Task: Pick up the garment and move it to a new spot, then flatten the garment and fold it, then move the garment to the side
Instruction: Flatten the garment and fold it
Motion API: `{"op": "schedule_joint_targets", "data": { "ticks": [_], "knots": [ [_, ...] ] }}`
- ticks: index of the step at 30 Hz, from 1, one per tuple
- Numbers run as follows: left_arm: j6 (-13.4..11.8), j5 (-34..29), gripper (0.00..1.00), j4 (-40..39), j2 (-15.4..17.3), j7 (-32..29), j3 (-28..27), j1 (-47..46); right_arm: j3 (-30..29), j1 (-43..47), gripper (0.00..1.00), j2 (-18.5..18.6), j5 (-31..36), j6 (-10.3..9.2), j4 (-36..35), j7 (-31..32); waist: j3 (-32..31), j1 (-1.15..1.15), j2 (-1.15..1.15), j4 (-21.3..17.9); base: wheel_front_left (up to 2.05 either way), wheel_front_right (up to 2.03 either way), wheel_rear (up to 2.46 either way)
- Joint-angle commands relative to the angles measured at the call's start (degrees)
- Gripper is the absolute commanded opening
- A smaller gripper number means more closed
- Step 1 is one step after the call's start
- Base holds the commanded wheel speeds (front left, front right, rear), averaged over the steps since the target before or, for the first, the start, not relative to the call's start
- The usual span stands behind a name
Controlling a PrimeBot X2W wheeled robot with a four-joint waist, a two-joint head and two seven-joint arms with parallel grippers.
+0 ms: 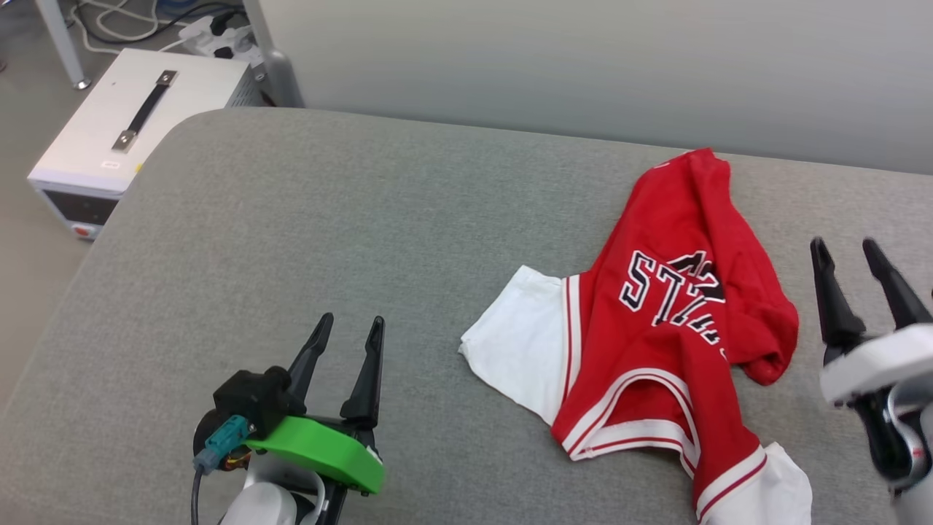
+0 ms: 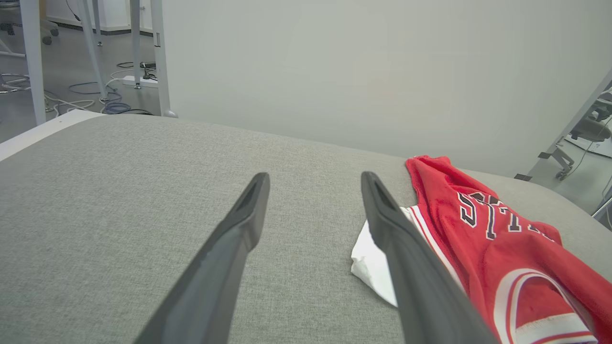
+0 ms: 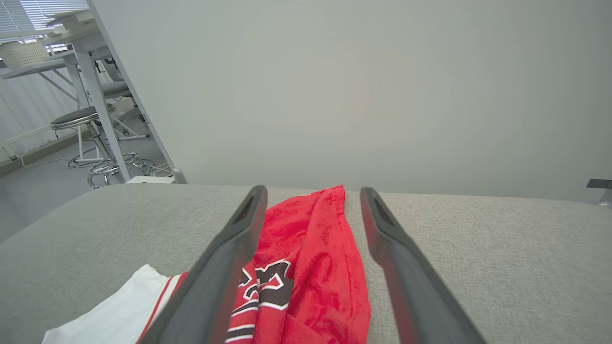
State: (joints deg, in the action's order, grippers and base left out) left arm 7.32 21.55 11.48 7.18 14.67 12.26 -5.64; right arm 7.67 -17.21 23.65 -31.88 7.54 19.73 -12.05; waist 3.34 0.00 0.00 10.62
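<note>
While both hands hover empty, I'm reading the lay: the garment (image 1: 670,219) sits crumpled on the right half of the grey tabletop (image 1: 291,219). Its long axis runs from the far edge down toward me, and a white sleeve (image 1: 510,343) pokes out left. My right hand (image 1: 844,248) is the nearer one, just beside the bunched red edge, fingers (image 1: 831,306) spread wide and touching nothing. Through its wrist camera the red far end lines up between them. My left hand (image 1: 352,321), also spread wide and empty, sits further off, left of that sleeve. I reckon the right goes in first.
</note>
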Motion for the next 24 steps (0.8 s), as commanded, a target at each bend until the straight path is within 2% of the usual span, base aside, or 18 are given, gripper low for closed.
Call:
{"op": "schedule_joint_targets", "data": {
  "ticks": [1, 7, 15, 24],
  "knots": [
    [0.2, 0.6, 1.0, -0.2, 0.1, 0.3, -0.1, 0.9, -1.7, 2.9, 1.0, -1.5, 1.3, -0.05, -2.2, -0.5, -1.2, 0.0, 0.0, -1.8, 0.0, 0.0, 0.0],
    [0.2, 1.0, 1.0, 0.0, 0.3, 0.3, 0.5, 2.0, -8.0, 14.3, 1.0, -7.9, 7.0, -0.05, -11.6, 0.1, -1.7, 0.0, 0.0, -3.4, 0.0, 0.0, 0.0],
    [0.2, 0.7, 1.0, -0.4, 0.3, 0.3, 0.7, 3.6, -11.5, 22.6, 1.0, -14.1, 10.8, -0.05, -17.4, 0.1, -1.6, 0.0, 0.0, -4.6, 0.0, 0.0, 0.0],
    [0.2, -0.4, 1.0, -1.4, 0.2, 0.3, 0.8, 4.8, -11.3, 25.2, 1.0, -16.2, 11.7, -0.05, -17.8, 0.6, -1.5, 0.0, 0.0, -5.3, 0.0, 0.0, 0.0]
  ]
}}
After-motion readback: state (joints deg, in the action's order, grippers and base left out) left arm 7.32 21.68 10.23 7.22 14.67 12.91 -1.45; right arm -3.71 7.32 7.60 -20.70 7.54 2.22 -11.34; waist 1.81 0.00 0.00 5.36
